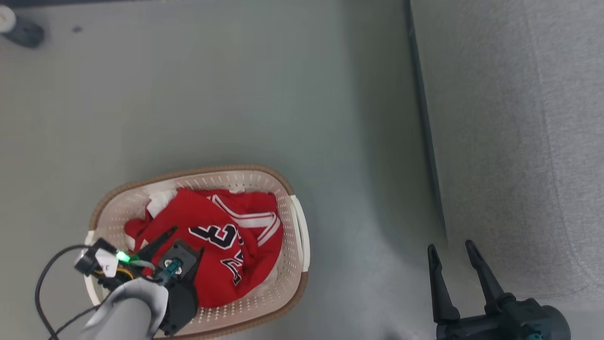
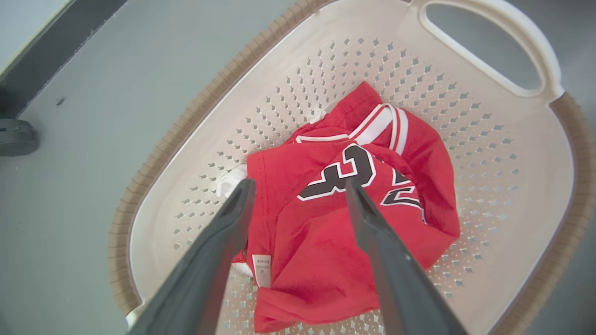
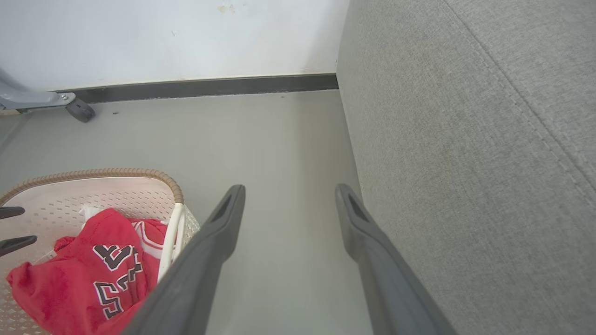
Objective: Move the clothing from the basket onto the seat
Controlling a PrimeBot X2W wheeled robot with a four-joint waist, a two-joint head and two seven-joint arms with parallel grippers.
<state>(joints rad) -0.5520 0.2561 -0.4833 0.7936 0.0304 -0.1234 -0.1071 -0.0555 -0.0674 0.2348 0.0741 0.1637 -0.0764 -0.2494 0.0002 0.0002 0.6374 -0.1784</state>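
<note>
The clothing (image 2: pixel 326 223) lies in a crumpled red heap on the bottom of the basket (image 1: pixel 203 171), heaped toward the middle with bare perforated wall showing all around it. The fabric is soft and folded over itself. Across the top fold run large black block figures edged in white, one of them reading as a 3. White stripes with thin red lines trim a curved opening on the side of the heap nearest the basket's white handle (image 2: pixel 489 42). A small white tag (image 2: pixel 261 270) is sewn at a hem, and a bit of white cloth peeps out from under the red at the heap's edge.

The basket is oval and cream, with a brown woven-look rim, and stands on the grey floor (image 1: pixel 236 85).

The left claw (image 2: pixel 299 186) hangs inside the basket over the clothing, its two dark fingers spread wide with the lettered fold between them. Whether the tips touch the fabric cannot be told.

The right claw (image 1: pixel 450 246) is well to the right of the basket, over the floor, its fingers apart with nothing between them.

The seat (image 1: pixel 509 141), grey woven upholstery with a stitched seam, stands to the basket's right across a strip of floor, just beyond the right claw.
</note>
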